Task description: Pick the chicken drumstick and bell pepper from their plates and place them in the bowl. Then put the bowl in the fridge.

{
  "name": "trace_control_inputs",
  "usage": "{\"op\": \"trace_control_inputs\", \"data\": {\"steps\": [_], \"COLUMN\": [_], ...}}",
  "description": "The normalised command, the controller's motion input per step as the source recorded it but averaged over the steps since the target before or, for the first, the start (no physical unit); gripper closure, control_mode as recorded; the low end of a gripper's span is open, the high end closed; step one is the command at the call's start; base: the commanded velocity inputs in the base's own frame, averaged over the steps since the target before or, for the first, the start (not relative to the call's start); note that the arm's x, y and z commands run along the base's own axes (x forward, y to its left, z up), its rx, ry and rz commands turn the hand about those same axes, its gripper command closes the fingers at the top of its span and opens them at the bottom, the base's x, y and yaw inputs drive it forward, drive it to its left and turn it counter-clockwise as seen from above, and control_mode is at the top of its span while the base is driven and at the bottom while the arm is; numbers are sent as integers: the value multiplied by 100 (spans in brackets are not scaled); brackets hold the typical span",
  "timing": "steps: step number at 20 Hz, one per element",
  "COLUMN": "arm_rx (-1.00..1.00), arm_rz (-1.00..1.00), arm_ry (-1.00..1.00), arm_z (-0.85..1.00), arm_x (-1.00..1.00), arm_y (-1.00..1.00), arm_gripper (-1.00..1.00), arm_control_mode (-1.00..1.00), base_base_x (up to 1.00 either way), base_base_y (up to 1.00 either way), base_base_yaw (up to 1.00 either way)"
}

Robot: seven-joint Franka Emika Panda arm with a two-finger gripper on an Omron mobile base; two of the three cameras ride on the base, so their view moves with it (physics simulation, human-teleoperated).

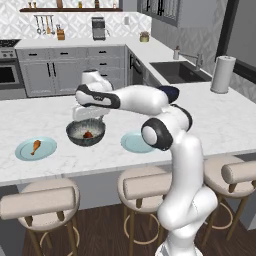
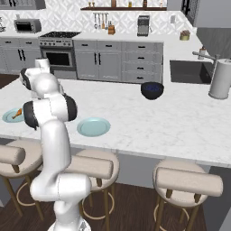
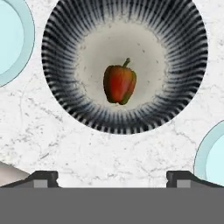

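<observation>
One bell pepper (image 3: 119, 84), two bowls (image 3: 183, 57), two plates (image 1: 136, 143)

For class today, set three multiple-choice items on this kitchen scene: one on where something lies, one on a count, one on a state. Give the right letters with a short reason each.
1. Where is the bell pepper?
A. On a plate
B. Inside the bowl
C. On the bare counter

2. How many pale blue plates lie on the island counter?
A. One
B. Two
C. Three

3. How does the gripper stand?
A. Open and empty above the bowl
B. Shut on the chicken drumstick
C. Shut on the bowl's rim

Answers:
1 B, the hand view shows the pepper lying on the bowl's pale inside.
2 B, the left base view shows the left plate under the drumstick and the bare right plate.
3 A, the finger tips stand wide apart with nothing between them.
</observation>
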Motion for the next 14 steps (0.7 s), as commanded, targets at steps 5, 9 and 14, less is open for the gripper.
{"op": "trace_control_inputs", "data": {"steps": [5,9,14], "arm_rx": [-1,0,-1], "arm_rz": [-1,-5,-10], "arm_ry": [-11,-7,-1], "arm_z": [10,0,0], "arm_x": [-100,-100,-86], "arm_y": [-63,-69,-51], "arm_gripper": [-100,-100,-100], "arm_control_mode": [-100,-100,-100], "base_base_x": [0,0,0], "base_base_y": [0,0,0], "base_base_yaw": [0,0,0]}}
